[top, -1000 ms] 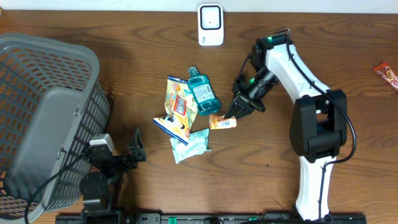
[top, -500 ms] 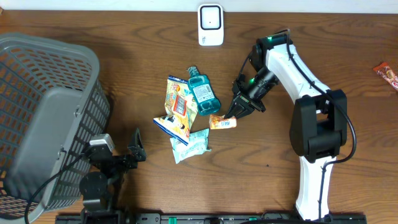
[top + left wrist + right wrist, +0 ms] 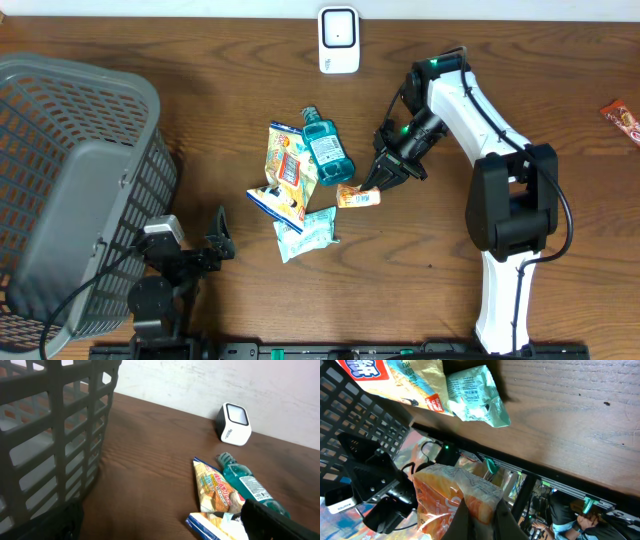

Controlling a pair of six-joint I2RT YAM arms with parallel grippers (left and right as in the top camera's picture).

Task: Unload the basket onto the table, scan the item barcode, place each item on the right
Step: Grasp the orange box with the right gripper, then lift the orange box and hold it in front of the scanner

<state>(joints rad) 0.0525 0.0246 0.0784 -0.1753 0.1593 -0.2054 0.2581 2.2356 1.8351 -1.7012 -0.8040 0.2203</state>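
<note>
The grey plastic mesh basket (image 3: pixel 70 190) runs off the left edge. The left gripper (image 3: pixel 215 243) beside it shows mostly as dark blur, its jaws spread wide. The white-and-black right arm (image 3: pixel 470 110) bends down and leftward. Its right gripper (image 3: pixel 375 182) is pinched tight on the small orange foil packet (image 3: pixel 358 197), beside the pile and well apart from the white boxy scanner (image 3: pixel 339 40). A red wrapper (image 3: pixel 622 118) is cut off at the right edge
</note>
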